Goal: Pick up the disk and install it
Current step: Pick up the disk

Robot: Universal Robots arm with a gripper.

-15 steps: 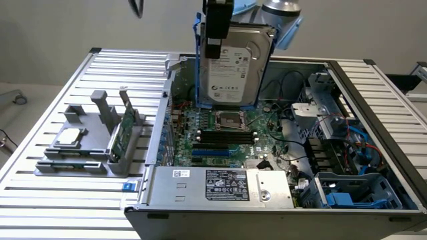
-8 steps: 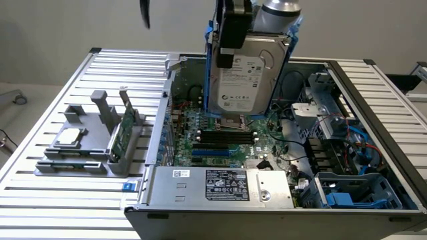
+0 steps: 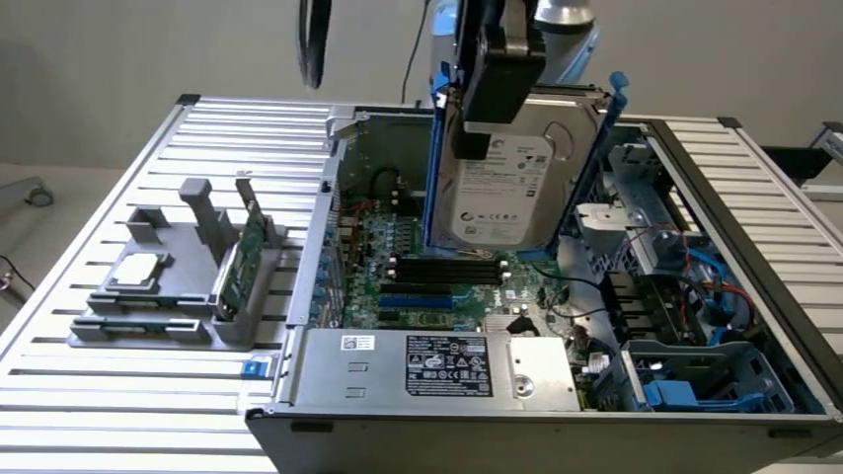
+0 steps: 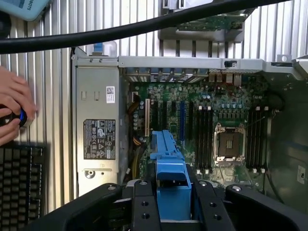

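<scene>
The disk [image 3: 507, 188], silver-grey with a white label and blue carrier rails, hangs upright above the open computer case [image 3: 757, 247], over the motherboard [image 3: 448, 286]. My gripper [image 3: 500, 74] holds its upper end. In the wrist view the blue carrier [image 4: 168, 178] sits between my black fingers [image 4: 144, 207], and the motherboard [image 4: 211, 125] lies beyond it.
A grey fixture [image 3: 145, 326] on the slatted table at the exterior view's left holds a small silver chip [image 3: 138, 269] and a green card [image 3: 235, 259]. The power supply [image 3: 435, 365] fills the case's near end, with blue drive bays [image 3: 685, 385] beside it. A person's hand [image 4: 12, 113] rests near a keyboard [image 4: 19, 183].
</scene>
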